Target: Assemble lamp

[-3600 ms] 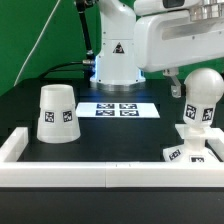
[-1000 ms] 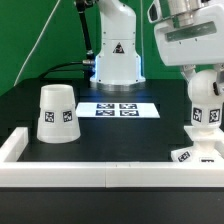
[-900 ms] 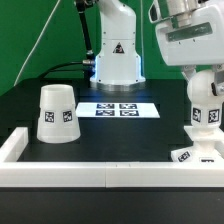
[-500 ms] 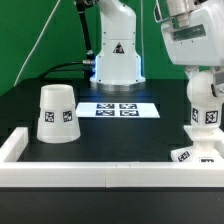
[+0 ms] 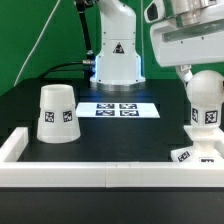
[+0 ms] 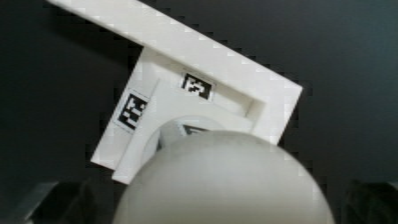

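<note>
The jaws stand spread on either side of the bulb's (image 5: 205, 102) ball head and appear to hold nothing: in the exterior view one of the fingers (image 5: 184, 76) hangs just beside the ball, and in the wrist view the dark fingers (image 6: 50, 205) flank the rounded head without clearly pressing it. The gripper (image 5: 203, 78) hovers at the upper right of the exterior frame, straight above the bulb. The bulb stands at the right edge, its long axis vertical, smooth ball head up and narrower tagged stem down, planted on the base (image 5: 193, 154) at the lower right. The base is a sloped-sided foot of matte white plastic with black-and-white square tags on its faces (the wrist view shows two of them on its top (image 6: 169, 100)). The shade (image 5: 57, 112), a matte white truncated cone with two tags, sits at the middle left, well apart, narrow end up and wide end on the black table (image 5: 120, 135). The marker board (image 5: 118, 108) lies flat at centre, and a white rail border (image 5: 100, 176) runs along the bottom.
</note>
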